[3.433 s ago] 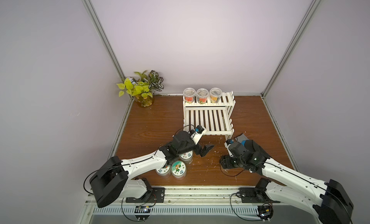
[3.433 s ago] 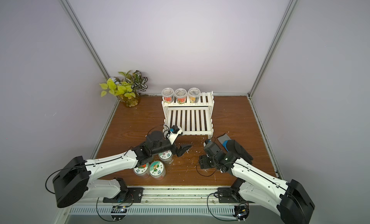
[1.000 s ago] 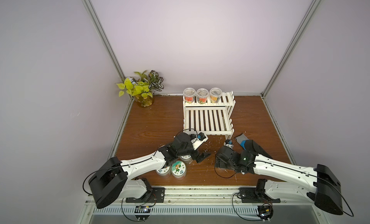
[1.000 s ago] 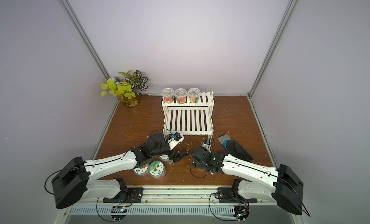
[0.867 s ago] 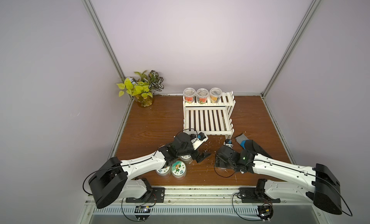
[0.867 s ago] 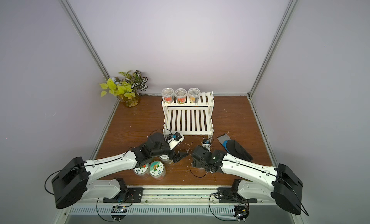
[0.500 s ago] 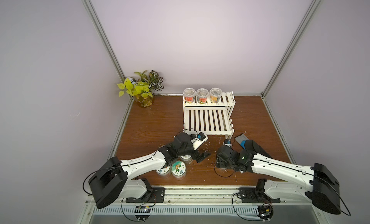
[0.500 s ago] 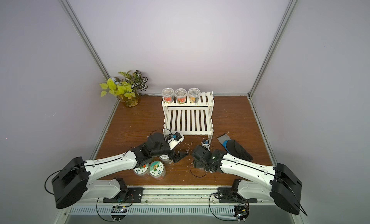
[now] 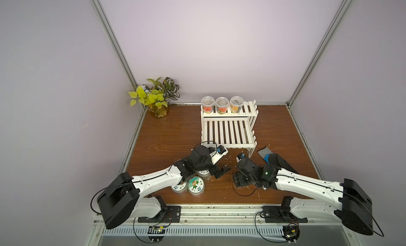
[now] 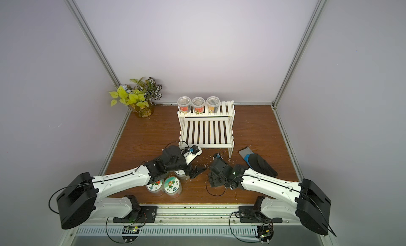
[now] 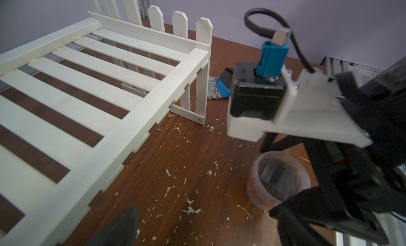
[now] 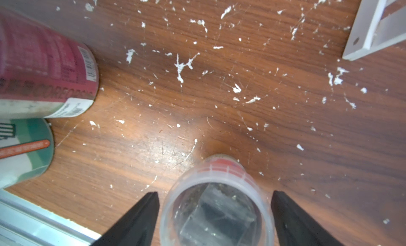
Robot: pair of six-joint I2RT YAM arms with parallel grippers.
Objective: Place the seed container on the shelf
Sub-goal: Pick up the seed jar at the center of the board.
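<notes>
- Seed container (image 12: 216, 209): clear lidded tub, upright on the table (image 9: 167, 132), on the near side of the shelf (image 9: 228, 143). It is hidden under the right wrist in both top views.
- Right pincer (image 12: 214, 192): released, with its fingers flanking the tub's rim, apparently set for a side grasp. No clamping is visible.
- Left pincer (image 9: 222, 171): released and empty, raised and just left of the tub, apparently standing by.
- Shelf: three tubs (image 9: 222, 104) line the far tier. The bare near tier probably receives this one.
</notes>
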